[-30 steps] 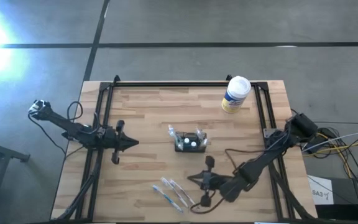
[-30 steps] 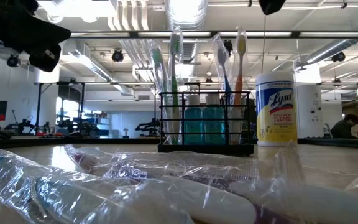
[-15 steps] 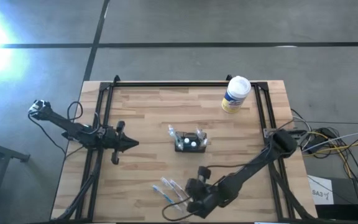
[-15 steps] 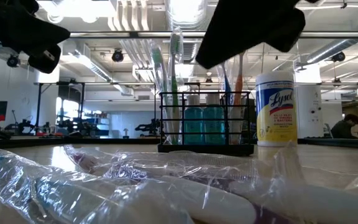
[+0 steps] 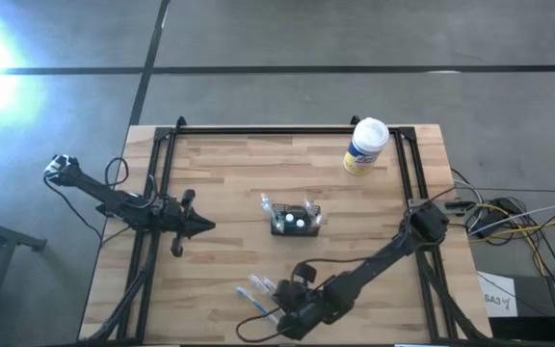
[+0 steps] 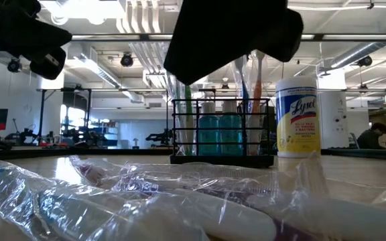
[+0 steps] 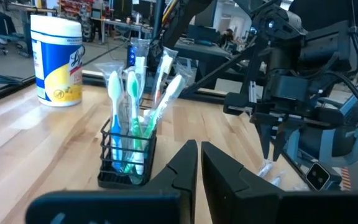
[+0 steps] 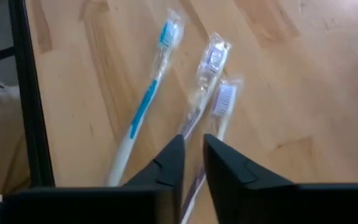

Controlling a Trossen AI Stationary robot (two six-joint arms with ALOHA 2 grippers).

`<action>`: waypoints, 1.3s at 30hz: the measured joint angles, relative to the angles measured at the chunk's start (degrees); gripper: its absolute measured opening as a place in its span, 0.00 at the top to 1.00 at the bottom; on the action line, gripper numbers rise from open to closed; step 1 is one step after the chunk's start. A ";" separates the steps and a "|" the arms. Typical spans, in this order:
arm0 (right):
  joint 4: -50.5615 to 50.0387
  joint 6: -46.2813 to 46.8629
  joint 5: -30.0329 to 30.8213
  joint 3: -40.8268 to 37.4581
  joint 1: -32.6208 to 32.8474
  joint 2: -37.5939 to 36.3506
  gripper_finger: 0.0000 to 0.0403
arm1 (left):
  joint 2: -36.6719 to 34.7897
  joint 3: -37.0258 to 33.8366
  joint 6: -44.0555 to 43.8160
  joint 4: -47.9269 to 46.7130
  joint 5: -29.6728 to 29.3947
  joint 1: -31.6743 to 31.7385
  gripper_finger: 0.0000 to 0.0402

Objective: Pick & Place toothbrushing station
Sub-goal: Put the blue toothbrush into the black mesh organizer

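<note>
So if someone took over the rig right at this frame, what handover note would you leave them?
Left end effector: parked at the table's left side, fingers nearly closed, holding nothing.
Right end effector: over the three wrapped toothbrushes at the table's front edge, fingers nearly closed, nothing gripped.
Toothbrushing station: upright mid-table with brushes standing in it, untouched.
Wipes canister: back right, not part of the job.
Done: only an approach toward the loose brushes.
Left: every pick and place.
</note>
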 joint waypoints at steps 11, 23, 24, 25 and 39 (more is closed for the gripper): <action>-0.76 7.55 -4.88 -0.68 -1.20 0.20 0.58 | 0.00 0.00 -0.45 -0.98 1.54 -0.02 0.94; 0.77 8.28 -4.61 -1.60 -3.06 2.11 0.55 | -0.04 0.00 1.10 -0.90 1.13 -0.02 0.94; 0.90 7.48 -4.62 -1.52 -3.14 2.48 0.55 | -0.07 0.00 1.18 -0.85 1.08 -0.02 0.94; 1.38 6.52 -4.66 -1.40 -3.26 2.92 0.56 | -0.09 0.00 1.22 -0.78 1.02 -0.02 0.94; 5.19 -4.01 -10.16 5.13 -5.61 4.55 0.60 | -0.13 0.02 0.72 -0.50 -0.20 -0.02 0.94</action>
